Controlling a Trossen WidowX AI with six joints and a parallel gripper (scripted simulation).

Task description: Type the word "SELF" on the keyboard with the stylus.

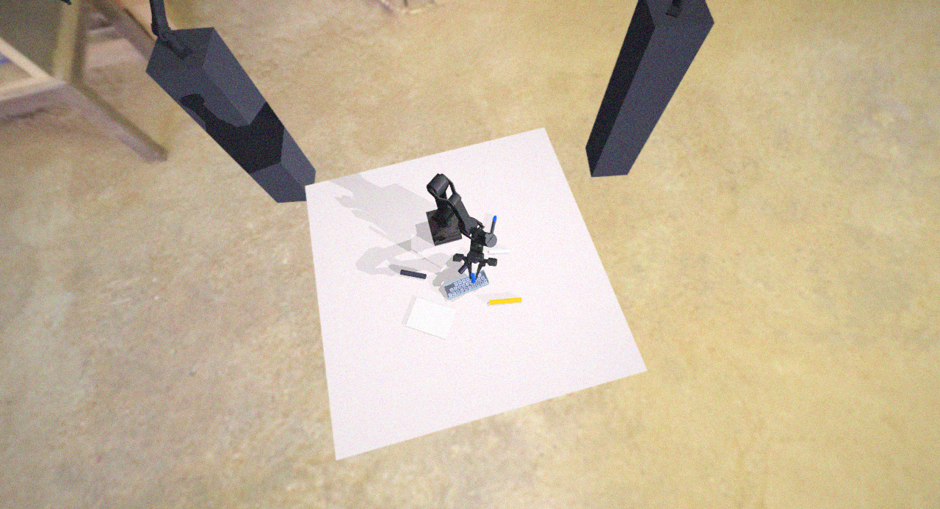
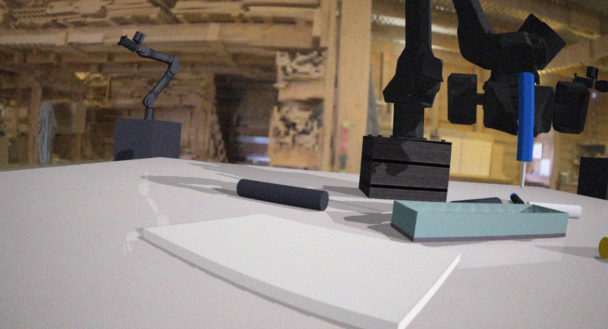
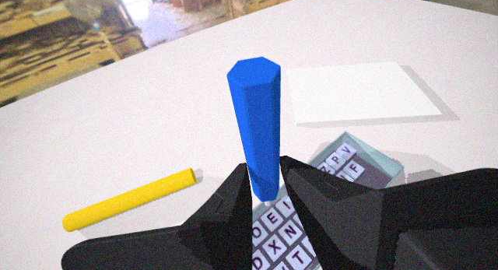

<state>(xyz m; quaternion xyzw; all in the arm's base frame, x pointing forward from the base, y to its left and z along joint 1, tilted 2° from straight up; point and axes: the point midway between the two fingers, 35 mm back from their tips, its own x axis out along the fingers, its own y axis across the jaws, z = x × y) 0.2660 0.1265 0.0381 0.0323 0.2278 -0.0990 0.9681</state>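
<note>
The blue stylus (image 1: pixel 473 278) (image 2: pixel 525 117) (image 3: pixel 258 126) is being pinched upright by the gripper (image 1: pixel 474 275) (image 3: pixel 264 166). Below the fingertips, the stylus's tip is being held above the keyboard (image 1: pixel 465 285) (image 2: pixel 484 223) (image 3: pixel 274 247), apart from its keys

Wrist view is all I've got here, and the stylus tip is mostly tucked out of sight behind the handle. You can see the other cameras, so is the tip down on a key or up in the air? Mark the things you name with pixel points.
Observer: Up in the air. The exterior view shows the thin tip of the blue stylus (image 1: pixel 472 278) (image 2: pixel 526 117) (image 3: pixel 254 118) ending above the rim of the keyboard (image 1: pixel 460 290) (image 2: pixel 489 225) (image 3: pixel 275 247).

Operator: Okay. Is anything lying near the keyboard that I can't see, besides the yellow cylinder (image 1: pixel 504 301) (image 2: pixel 603 247) (image 3: pixel 130 200)?

Observer: Yes. In the top view a black cylinder (image 1: pixel 413 274) (image 2: pixel 282 194) lies on the desk to the picture-left of the keyboard, not touching it.
</note>
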